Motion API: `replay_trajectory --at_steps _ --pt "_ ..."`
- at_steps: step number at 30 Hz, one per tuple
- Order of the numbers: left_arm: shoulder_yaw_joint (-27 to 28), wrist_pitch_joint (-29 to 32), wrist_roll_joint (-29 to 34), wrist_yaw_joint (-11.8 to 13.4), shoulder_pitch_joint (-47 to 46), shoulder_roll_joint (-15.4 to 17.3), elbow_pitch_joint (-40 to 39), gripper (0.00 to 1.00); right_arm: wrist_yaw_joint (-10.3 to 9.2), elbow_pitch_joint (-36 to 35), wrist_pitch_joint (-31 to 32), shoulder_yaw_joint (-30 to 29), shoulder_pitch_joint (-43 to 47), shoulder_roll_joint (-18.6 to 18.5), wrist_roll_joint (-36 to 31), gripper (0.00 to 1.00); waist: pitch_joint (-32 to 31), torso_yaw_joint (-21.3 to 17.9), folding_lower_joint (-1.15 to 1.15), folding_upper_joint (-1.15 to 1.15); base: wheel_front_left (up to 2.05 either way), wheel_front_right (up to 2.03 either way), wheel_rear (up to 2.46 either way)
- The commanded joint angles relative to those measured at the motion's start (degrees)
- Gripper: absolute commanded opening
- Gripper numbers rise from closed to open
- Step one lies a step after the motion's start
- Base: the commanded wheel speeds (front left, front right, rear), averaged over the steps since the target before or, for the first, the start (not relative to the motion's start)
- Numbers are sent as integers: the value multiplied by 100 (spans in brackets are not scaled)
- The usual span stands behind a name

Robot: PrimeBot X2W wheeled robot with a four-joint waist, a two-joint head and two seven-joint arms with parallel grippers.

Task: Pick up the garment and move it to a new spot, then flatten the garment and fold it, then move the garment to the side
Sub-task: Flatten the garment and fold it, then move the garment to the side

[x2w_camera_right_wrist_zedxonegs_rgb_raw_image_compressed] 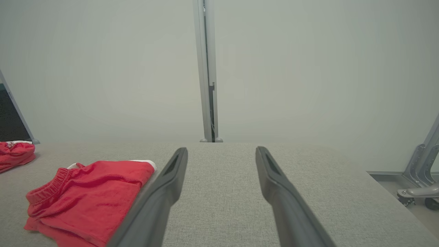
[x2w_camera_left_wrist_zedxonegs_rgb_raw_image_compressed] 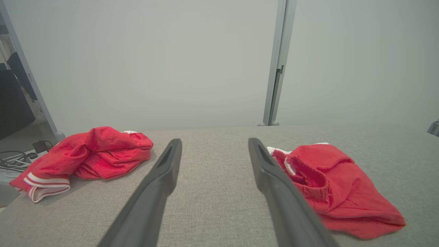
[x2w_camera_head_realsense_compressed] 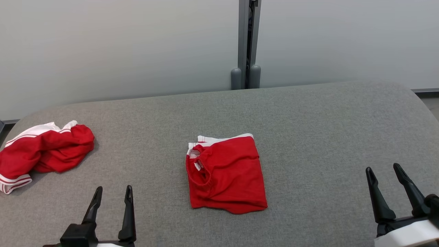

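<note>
While the folded red garment (x2w_camera_head_realsense_compressed: 228,175) lies flat in the middle of the grey table (x2w_camera_head_realsense_compressed: 308,120), its elastic waist turned to the left, the left gripper (x2w_camera_head_realsense_compressed: 114,188) waits nearer, with the garment ahead and to its right; the right gripper (x2w_camera_head_realsense_compressed: 382,167) is farther. Both stand open and empty.

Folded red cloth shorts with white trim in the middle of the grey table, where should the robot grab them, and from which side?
Probably the gathered elastic waistband on the left edge of the folded red shorts, approached from the left by the open left gripper. It bunches up above the grey fabric table, while the other edges lie flat.
</note>
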Motion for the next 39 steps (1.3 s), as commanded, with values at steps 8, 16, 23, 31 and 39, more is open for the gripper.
replay_trajectory --at_steps 8,16,23,31,39 --pt "49 33 -53 96 97 51 -72 100 3 -85 53 -91 110 64 -92 100 -66 17 0 0 0 0 0" --pt "10 63 -65 100 63 85 -124 100 3 -51 49 -93 66 75 -73 100 -74 27 0 0 0 0 0" --pt "-7 80 -57 141 60 98 -165 100 3 -44 37 -95 58 103 -100 100 -67 28 0 0 0 0 0" --pt "-37 88 -28 173 33 112 -225 100 3 -75 38 -111 77 101 -115 100 -32 54 0 0 0 0 0" --pt "-106 83 1 149 -119 104 -266 100 3 -47 79 -221 58 52 -75 100 54 231 0 0 0 0 0"
